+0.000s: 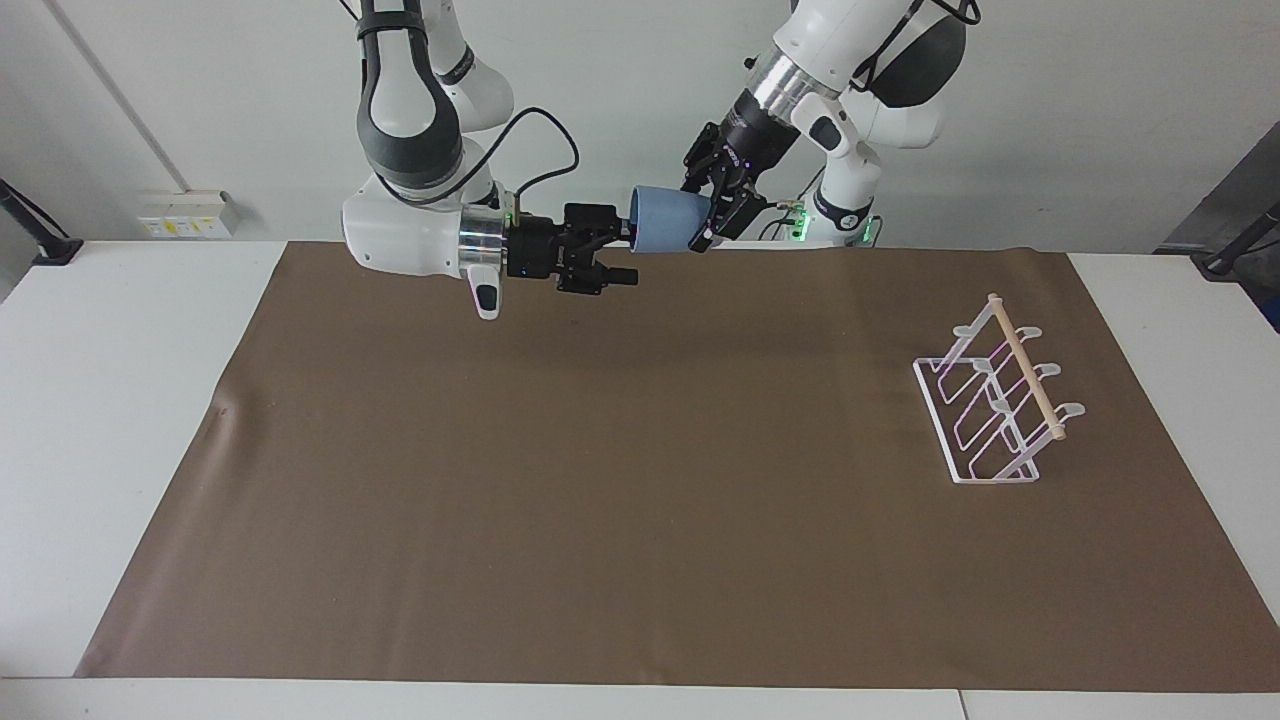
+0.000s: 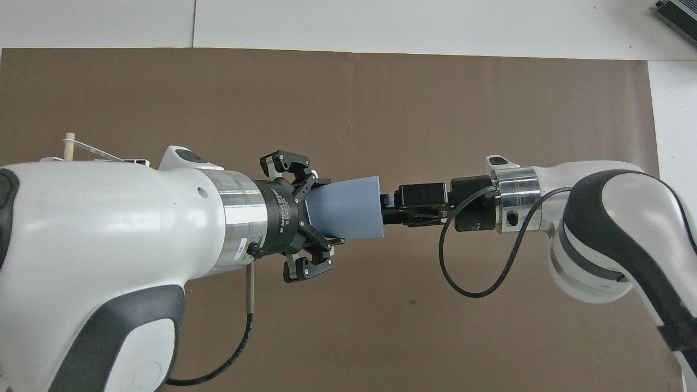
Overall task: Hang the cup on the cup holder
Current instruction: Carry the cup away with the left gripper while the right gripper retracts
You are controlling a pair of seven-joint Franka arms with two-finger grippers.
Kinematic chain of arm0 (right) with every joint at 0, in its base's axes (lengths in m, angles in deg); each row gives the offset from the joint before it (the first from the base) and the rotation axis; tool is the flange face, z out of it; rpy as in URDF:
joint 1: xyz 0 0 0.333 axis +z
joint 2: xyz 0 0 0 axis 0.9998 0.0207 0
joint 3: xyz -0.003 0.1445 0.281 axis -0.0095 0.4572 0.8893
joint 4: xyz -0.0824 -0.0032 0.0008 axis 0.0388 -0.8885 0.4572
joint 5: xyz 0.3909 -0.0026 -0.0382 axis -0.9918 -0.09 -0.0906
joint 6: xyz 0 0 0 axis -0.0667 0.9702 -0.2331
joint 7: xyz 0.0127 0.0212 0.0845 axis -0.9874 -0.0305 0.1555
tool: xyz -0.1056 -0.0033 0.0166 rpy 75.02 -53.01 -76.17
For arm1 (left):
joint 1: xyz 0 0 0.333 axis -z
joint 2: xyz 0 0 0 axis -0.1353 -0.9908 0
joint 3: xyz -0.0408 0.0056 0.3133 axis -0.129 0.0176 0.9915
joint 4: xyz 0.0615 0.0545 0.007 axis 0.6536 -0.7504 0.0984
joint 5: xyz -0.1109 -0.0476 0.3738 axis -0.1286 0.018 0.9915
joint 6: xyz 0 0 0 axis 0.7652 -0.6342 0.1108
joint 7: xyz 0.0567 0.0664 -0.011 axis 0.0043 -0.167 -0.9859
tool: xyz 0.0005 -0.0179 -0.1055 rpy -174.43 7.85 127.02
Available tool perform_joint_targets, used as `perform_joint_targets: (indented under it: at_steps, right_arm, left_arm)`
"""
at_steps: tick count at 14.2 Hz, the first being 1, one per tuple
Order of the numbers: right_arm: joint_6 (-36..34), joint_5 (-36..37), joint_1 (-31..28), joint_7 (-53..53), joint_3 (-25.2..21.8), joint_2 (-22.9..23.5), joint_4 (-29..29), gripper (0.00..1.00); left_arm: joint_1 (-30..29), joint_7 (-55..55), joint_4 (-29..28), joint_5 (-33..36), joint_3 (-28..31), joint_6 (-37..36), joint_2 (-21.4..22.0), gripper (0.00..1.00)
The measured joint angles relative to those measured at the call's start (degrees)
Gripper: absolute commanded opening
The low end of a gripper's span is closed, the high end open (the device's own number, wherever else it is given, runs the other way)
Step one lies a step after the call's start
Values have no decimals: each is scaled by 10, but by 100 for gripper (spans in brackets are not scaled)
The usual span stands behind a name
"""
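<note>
Brown mat (image 1: 640, 500) lies under me. Up over it, my left gripper (image 1: 712, 215) is clamped on the cup (image 1: 662, 222) — my right gripper (image 1: 615, 245), at the rim, looks parted, I think. It's the hand-over step. Next, my left arm must carry the cup to the cup holder (image 1: 995, 400) — mouth onto a prong.

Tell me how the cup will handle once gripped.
Probably light and stiff: the left gripper alone holds the cup sideways in the air, undeformed; the right gripper is open beside its rim. Its smooth, tapered wall may slip. Round, it would likely roll if dropped.
</note>
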Motion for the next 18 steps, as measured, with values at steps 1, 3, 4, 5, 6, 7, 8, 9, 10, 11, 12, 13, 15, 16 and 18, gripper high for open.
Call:
perform_joint_targets:
  at_steps: [1,3,4,5,6,7,8,9,10,11,12,13,15,16,18]
  right_arm:
    - [6,24,-1,0,-1,-1,0,100]
    - [10,59,-13,0,-2,-1,-1,100]
    - [10,73,-18,0,-4,-1,-2,100]
    - [10,95,-23,0,-5,-2,-6,100]
    - [11,125,-27,0,-7,-2,-12,100]
    - [15,161,-31,2,-7,-3,-19,100]
    - [22,206,-35,6,-8,-3,-27,100]
    - [36,264,-37,13,-8,-4,-36,100]
    - [49,327,-37,19,-9,-5,-43,100]
    - [58,383,-38,24,-9,-6,-49,100]
    - [62,431,-41,27,-9,-6,-52,100]
    - [63,472,-47,29,-9,-6,-54,100]
    - [63,552,-61,29,-9,-6,-55,100]
    - [65,596,-67,29,-9,-6,-55,100]
    - [79,677,-71,38,-9,-6,-55,100]
  left_arm:
    - [-4,0,-2,0,1,-2,0,0]
    - [-19,0,-5,0,4,-8,-1,0]
    - [-30,3,-5,3,5,-17,-1,0]
    - [-38,11,-5,16,6,-29,-1,0]
    - [-43,22,-5,41,7,-40,-1,0]
    - [-45,36,-5,66,7,-54,-1,0]
    - [-46,53,-5,86,7,-69,0,0]
    - [-51,81,-6,107,7,-86,0,0]
    - [-58,116,-6,131,8,-104,0,0]
    - [-65,148,-7,158,8,-118,1,0]
    - [-72,179,-10,188,9,-128,3,0]
    - [-78,209,-16,217,9,-134,5,0]
    - [-82,255,-35,281,10,-136,13,0]
    - [-82,268,-46,315,10,-136,19,0]
    - [-82,283,-59,389,9,-136,26,0]
